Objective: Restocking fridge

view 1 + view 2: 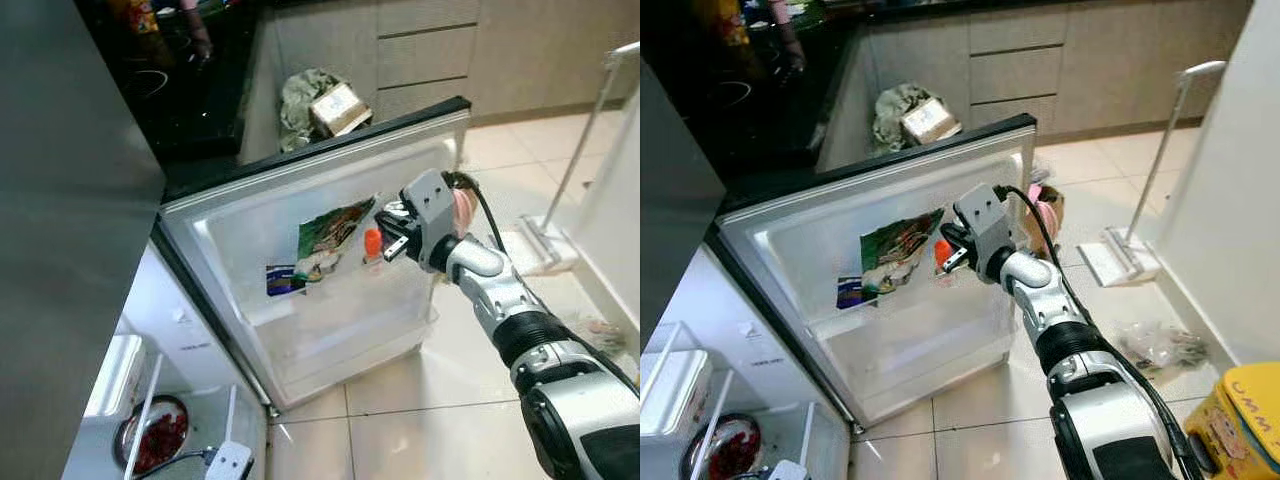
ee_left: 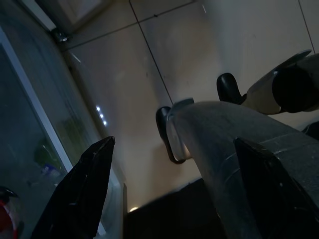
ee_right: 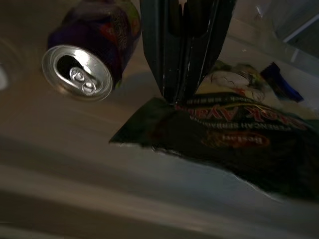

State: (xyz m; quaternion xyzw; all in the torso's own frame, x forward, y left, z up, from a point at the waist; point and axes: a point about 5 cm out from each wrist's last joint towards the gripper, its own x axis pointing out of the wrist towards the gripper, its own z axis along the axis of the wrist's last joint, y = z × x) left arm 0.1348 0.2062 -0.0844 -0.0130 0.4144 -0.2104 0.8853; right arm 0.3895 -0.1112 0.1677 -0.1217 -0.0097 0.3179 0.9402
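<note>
On fridge door shelf (image 1: pixel 330 345): packet (image 1: pixel 330 235), can (image 1: pixel 372 245); tiled floor (image 1: pixel 420 420).

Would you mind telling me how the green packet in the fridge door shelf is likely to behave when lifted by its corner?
The green packet looks thin and creased, so probably floppy and light. The right claw touches its edge; lifted by one corner, it would likely droop.
</note>
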